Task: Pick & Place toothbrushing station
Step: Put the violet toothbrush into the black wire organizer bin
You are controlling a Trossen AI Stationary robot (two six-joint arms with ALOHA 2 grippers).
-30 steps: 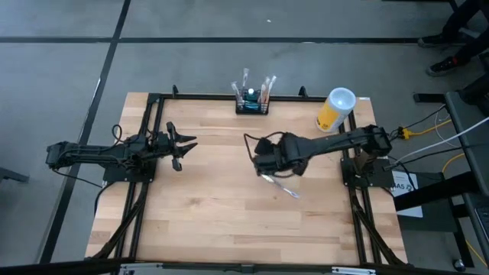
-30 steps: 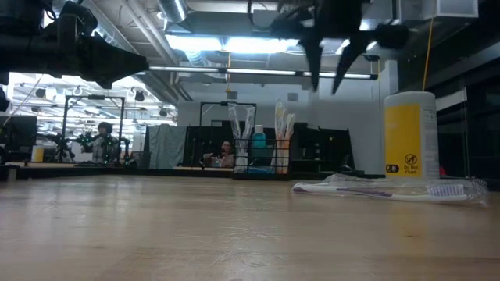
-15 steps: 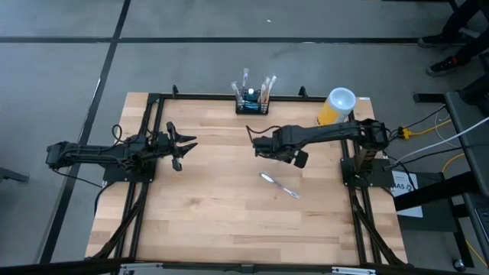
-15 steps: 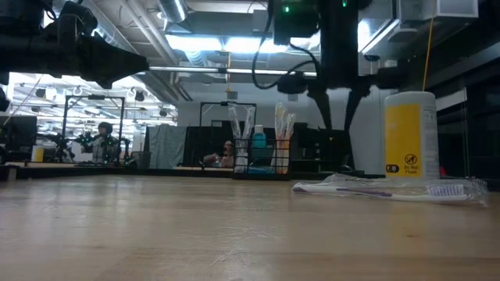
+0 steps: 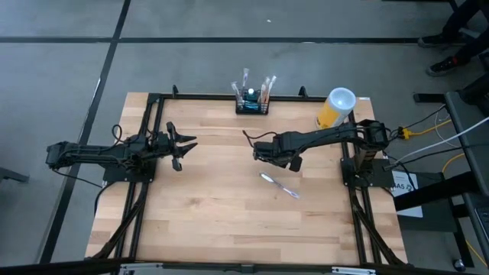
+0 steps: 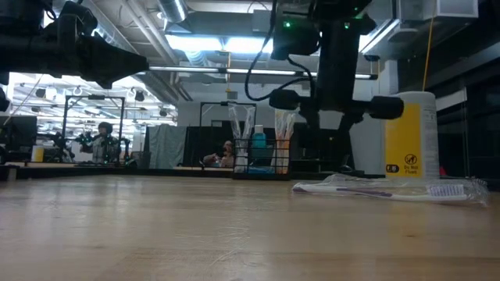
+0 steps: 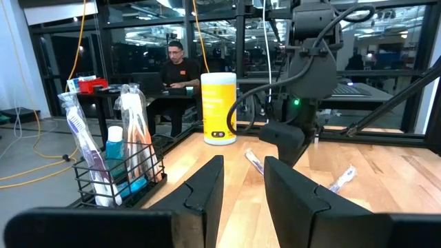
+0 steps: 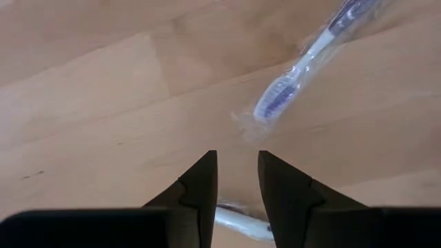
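Note:
The toothbrushing station (image 5: 252, 103), a small black wire rack with brushes and a blue tube in it, stands on its base at the middle of the table's far edge (image 6: 262, 160) (image 7: 114, 172). My right gripper (image 5: 263, 149) hangs open over mid-table, pointing down (image 8: 238, 155), clear of the rack. A wrapped toothbrush (image 5: 279, 186) lies on the wood on its near side (image 8: 303, 69). A second white wrapped piece (image 8: 238, 222) shows between the bases of its fingers. My left gripper (image 5: 183, 145) waits open at the left (image 7: 242, 162).
A yellow wipes canister with a white lid (image 5: 335, 111) stands at the far right, beside the right arm's base. Black frame rails run along the table's left, right and far edges. Bare wood lies between the two arms. A person (image 7: 178, 65) sits beyond the table.
My right gripper has sunk toward the table and stayed over nearly the same spot, near the wrapped toothbrush. It has tipped to point more steeply down and rolled about its own line. The toothbrush and the rack have stayed put.

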